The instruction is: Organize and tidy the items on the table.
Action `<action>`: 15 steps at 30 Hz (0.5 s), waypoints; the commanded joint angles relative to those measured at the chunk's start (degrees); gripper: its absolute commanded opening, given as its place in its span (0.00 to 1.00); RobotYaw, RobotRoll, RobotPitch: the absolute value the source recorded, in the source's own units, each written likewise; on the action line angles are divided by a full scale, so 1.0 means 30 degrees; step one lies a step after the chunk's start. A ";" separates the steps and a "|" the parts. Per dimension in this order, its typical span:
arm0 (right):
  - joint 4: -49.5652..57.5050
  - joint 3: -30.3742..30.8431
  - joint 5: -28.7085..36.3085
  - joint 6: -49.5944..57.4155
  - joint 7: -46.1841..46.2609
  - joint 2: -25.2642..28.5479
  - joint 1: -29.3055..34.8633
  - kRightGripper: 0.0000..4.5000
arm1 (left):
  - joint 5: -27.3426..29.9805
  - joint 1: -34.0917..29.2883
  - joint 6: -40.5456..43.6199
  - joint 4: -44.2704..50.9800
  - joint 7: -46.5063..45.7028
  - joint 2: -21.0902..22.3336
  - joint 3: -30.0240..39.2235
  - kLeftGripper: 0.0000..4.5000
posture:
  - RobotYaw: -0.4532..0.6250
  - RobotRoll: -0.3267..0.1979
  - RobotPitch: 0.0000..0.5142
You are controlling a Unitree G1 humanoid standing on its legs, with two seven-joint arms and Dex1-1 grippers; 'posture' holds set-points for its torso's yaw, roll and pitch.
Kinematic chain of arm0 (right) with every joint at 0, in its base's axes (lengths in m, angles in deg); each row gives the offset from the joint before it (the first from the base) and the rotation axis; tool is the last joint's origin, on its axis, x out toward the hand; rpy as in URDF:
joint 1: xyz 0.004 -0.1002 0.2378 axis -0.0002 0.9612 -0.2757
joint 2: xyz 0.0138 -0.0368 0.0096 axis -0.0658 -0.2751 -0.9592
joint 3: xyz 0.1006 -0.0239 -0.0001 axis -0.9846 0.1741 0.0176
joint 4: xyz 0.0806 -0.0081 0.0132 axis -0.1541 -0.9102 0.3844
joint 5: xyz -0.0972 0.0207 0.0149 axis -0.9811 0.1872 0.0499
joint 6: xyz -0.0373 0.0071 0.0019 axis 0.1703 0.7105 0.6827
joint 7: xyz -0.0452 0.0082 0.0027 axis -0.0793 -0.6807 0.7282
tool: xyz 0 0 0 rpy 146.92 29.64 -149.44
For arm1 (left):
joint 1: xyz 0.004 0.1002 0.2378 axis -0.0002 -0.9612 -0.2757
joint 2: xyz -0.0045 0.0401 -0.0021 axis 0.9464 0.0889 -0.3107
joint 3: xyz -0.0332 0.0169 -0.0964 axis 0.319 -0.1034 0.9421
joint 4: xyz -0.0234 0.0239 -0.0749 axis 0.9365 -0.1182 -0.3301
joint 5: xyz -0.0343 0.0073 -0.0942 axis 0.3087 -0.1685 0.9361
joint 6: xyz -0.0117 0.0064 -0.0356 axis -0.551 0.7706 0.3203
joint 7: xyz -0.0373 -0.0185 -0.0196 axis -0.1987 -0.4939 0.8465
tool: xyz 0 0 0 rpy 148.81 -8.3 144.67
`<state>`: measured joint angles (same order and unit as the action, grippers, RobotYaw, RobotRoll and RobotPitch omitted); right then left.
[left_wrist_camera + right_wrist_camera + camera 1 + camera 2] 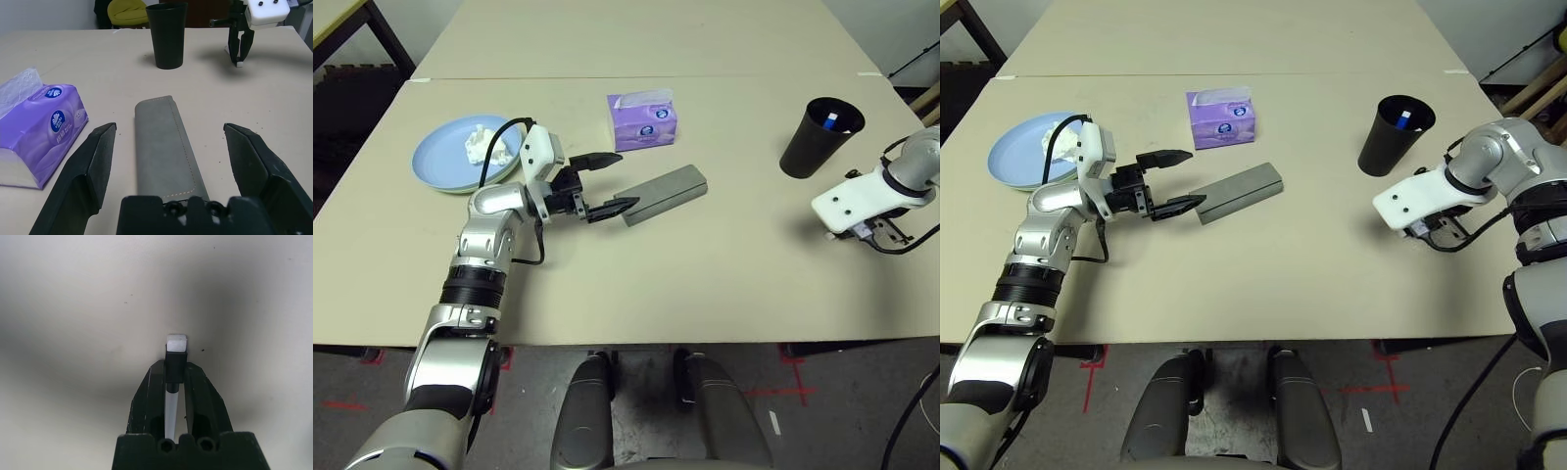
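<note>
The left claw (168,147) stands wide open, level, the case (166,147) lying below and ahead of its fingers, seemingly ready for clamping. The right claw (175,363) points down at the tabletop (705,264), pinched on a small white-tipped stick (176,345), probably to drop into the cup (820,135) beside it.

Grey concrete floor (636,392) along the bottom, marked with red tape crosses (790,377) — a yellow-green chair (128,11) just shows at the top right edge.
</note>
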<state>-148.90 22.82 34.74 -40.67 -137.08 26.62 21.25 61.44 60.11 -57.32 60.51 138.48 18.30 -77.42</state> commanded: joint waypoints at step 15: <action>0.6131 -0.4909 1.6145 1.8485 -0.1651 -0.0322 -0.1323 0.08 | -0.0070 0.0752 -0.0394 -0.1121 0.0242 -0.0130 -0.0258 1.00 | 0.51 0.62 0.40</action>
<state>-131.88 12.29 79.96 10.09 -142.98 25.96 16.94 61.41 61.68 -57.74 58.00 138.64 18.18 -77.48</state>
